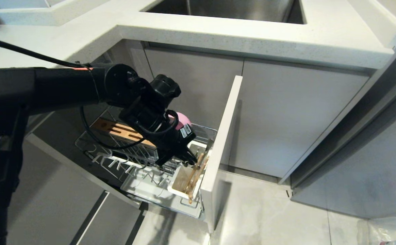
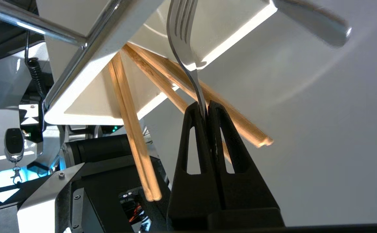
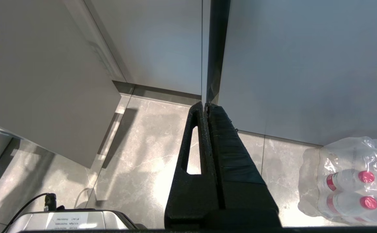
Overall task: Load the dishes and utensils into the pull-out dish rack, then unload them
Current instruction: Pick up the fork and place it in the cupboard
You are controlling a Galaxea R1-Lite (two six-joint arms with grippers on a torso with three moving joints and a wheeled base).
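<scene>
The pull-out dish rack [image 1: 116,154] stands drawn out from the cabinet, with its pale front panel [image 1: 223,143] at the right. My left gripper [image 1: 192,159] [image 2: 205,105] is shut on the handle of the grey fork [image 2: 182,35], whose tines point into the white utensil caddy [image 1: 177,185] [image 2: 91,108]. Wooden chopsticks [image 1: 195,174] [image 2: 131,110] lean in the same caddy, beside the fork. A pink bowl [image 1: 183,120] shows behind my left wrist, at the back of the rack. My right gripper [image 3: 205,104] is shut and empty, parked above the floor.
The slotted wooden strip [image 1: 118,131] runs along the rack's far side. The countertop [image 1: 252,37] with a steel sink [image 1: 225,8] overhangs the cabinets. A shrink-wrapped pack of bottles [image 3: 347,181] lies on the tiled floor at my right.
</scene>
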